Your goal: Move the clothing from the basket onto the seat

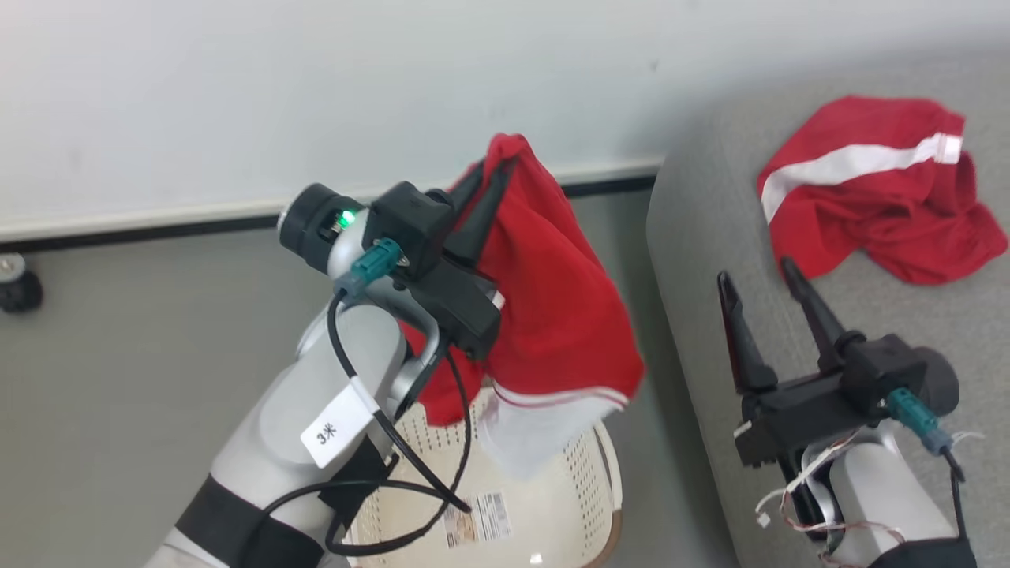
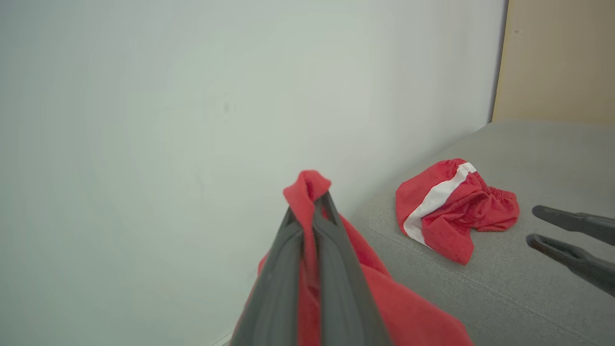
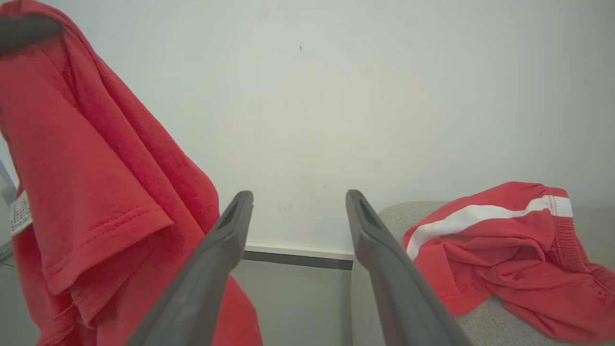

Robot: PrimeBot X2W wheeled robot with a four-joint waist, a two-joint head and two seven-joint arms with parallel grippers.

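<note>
The left gripper (image 1: 491, 172) is clamped on a red shirt (image 1: 552, 315), which hangs above the basket (image 1: 588, 481). Its forearm and the cloth hide much of the basket, and the picture's bottom edge cuts it off. The right gripper (image 1: 756, 270) is spread wide and empty over the seat (image 1: 702, 237), where red shorts (image 1: 868, 197) lie crumpled.

- Pale wall (image 1: 316, 79), plain and matt, rising from the floor's far edge; one tiny dark speck (image 3: 301, 48) on it
- White skirting board (image 1: 158, 214) along the wall's foot; a dark strip (image 1: 158, 228) beneath it
- Grey floor (image 1: 118, 355), smooth
- Black caster wheel (image 1: 14, 290) at the floor's far left edge, near the skirting board; cut by the frame
- Beige upright panel (image 2: 557, 57) meeting the wall's right end
</note>
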